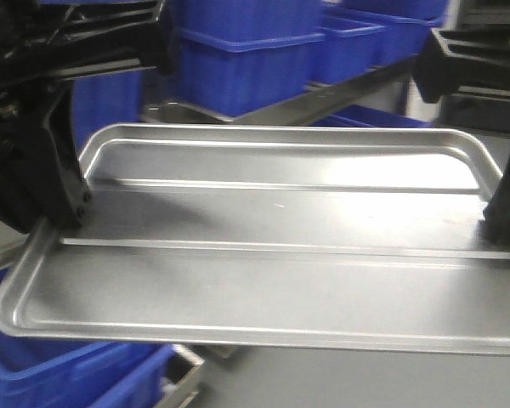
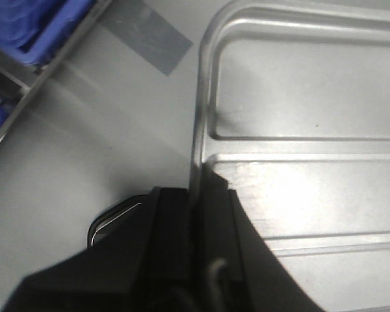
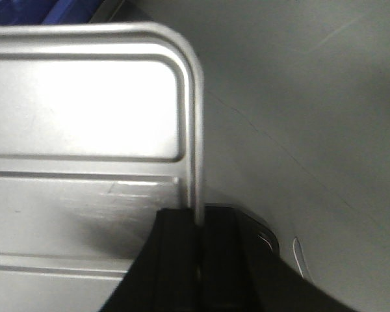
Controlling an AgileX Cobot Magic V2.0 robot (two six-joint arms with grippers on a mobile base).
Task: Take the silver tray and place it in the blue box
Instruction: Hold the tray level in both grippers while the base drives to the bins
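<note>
The silver tray [image 1: 280, 255] hangs level in the air, held by its two short ends. My left gripper [image 1: 68, 212] is shut on its left rim, and in the left wrist view the black fingers [image 2: 172, 221] pinch the rim of the tray [image 2: 312, 97]. On the other end my right gripper [image 1: 503, 223] is shut on the right rim, its fingers [image 3: 179, 247] clamping the tray [image 3: 84, 97] edge. A blue box [image 1: 59, 378] shows under the tray's near left corner, mostly hidden by it.
Several more blue crates [image 1: 246, 59] stand behind the tray on a metal rack [image 1: 323, 98]. The left wrist view shows blue crates [image 2: 32, 26] at the upper left. Below the tray lies a grey floor [image 2: 84, 162] with a darker grey patch [image 2: 149, 36].
</note>
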